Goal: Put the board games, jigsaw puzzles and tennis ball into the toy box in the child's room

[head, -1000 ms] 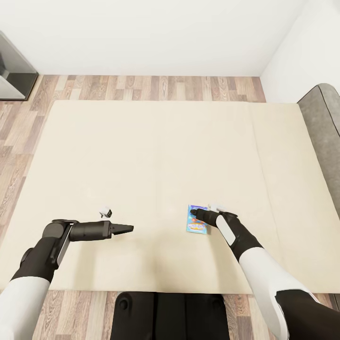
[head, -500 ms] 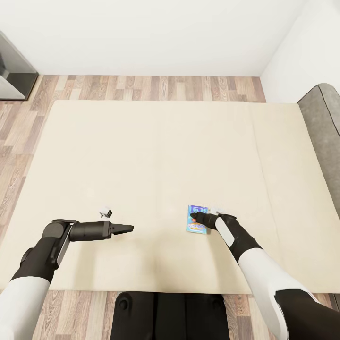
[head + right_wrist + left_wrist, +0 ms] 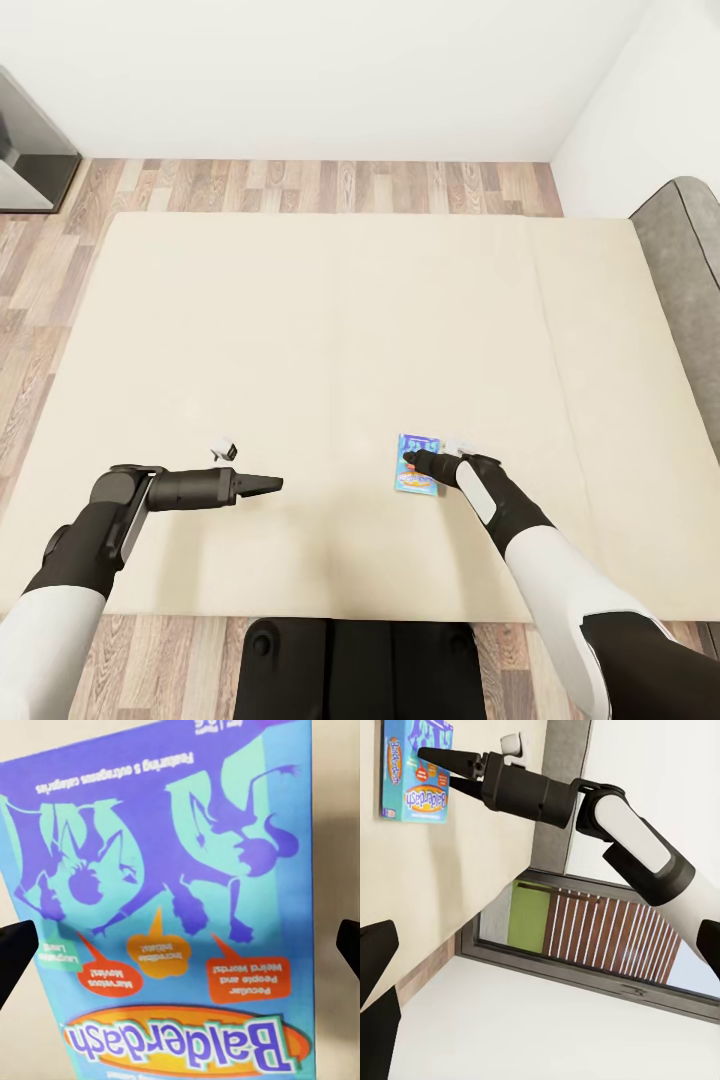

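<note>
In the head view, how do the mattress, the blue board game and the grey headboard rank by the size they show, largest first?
1. The mattress, by far the largest.
2. The grey headboard, cut off by the picture's edge, so its full size is unsure.
3. The blue board game, smallest, partly covered by the right gripper.

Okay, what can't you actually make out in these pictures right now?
- Board game, head view: the right hand covers part of it.
- Board game, right wrist view: box edges cut off by the frame.
- Bed, head view: headboard cut off at the edge.
- Left hand, head view: finger gap not visible.
</note>
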Robot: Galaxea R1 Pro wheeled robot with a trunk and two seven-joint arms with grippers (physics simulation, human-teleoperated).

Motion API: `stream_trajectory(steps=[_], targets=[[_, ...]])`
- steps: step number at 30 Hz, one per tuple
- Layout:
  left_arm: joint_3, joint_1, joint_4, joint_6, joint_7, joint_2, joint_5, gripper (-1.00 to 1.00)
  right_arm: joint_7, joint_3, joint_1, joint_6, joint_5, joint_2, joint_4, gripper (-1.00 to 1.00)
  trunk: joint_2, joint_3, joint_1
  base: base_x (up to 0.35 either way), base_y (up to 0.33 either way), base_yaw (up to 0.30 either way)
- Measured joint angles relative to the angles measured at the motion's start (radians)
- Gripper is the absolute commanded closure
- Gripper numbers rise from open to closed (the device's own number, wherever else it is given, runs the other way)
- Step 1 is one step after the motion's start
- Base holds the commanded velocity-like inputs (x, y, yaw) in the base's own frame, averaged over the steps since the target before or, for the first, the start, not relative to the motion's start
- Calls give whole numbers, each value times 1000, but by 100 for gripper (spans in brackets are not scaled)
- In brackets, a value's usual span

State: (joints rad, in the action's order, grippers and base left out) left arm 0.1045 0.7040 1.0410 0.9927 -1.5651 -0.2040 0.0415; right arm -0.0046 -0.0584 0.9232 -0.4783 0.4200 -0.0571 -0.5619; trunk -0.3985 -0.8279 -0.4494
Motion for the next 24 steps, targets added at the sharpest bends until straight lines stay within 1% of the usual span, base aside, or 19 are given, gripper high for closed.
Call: stream_trajectory(steps=[8, 24], targets=[[-1, 1, 0, 0, 0, 0, 0, -100, 0, 0, 0, 1, -1, -1, 0, -100, 0, 0, 0, 0, 1, 0], [-1, 0, 0, 1, 0, 0, 0, -100, 0, 0, 0, 2, -2, -1, 0, -100, 0, 0, 0, 0, 48, 0]])
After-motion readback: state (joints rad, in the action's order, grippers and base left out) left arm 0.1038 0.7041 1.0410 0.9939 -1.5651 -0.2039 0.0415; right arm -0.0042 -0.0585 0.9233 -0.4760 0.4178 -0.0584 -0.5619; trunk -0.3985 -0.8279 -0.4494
